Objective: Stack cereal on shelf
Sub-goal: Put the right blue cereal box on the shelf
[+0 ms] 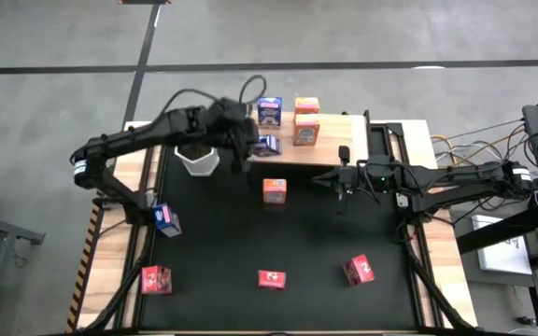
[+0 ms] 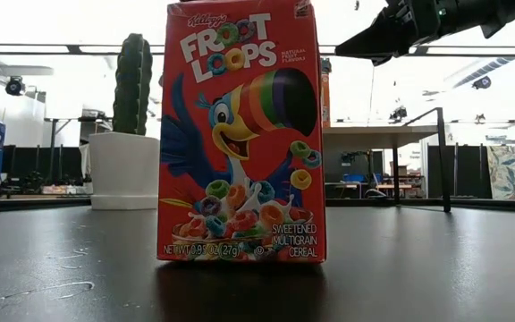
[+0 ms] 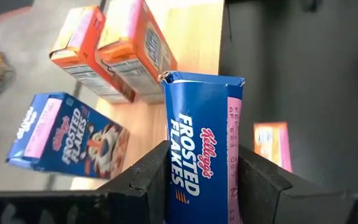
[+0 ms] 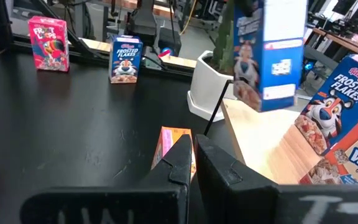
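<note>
My left gripper [image 1: 250,140] is shut on a blue Frosted Flakes box [image 3: 201,143], held over the left end of the wooden shelf [image 1: 330,149]. It also shows in the right wrist view [image 4: 269,56]. On the shelf stand another blue box [image 1: 269,112] and two orange boxes [image 1: 306,105] [image 1: 306,131]. My right gripper [image 1: 344,182] is shut and empty above the mat. An orange box [image 1: 274,189] stands on the mat just ahead of its fingers [image 4: 173,146]. My left gripper pinches the blue box between its two fingers [image 3: 148,177], on two opposite sides at its logo end [image 3: 185,180]. The fingers slant down from above and lie along the box. The box hangs below them, roughly upright, clear of the shelf board [image 4: 253,134].
A white pot [image 1: 197,159] with a cactus stands left of the shelf. On the black mat stand a blue box [image 1: 166,219] at the left and three red boxes [image 1: 155,278] [image 1: 271,278] [image 1: 360,270] near the front edge. One red box fills the low view [image 2: 240,134].
</note>
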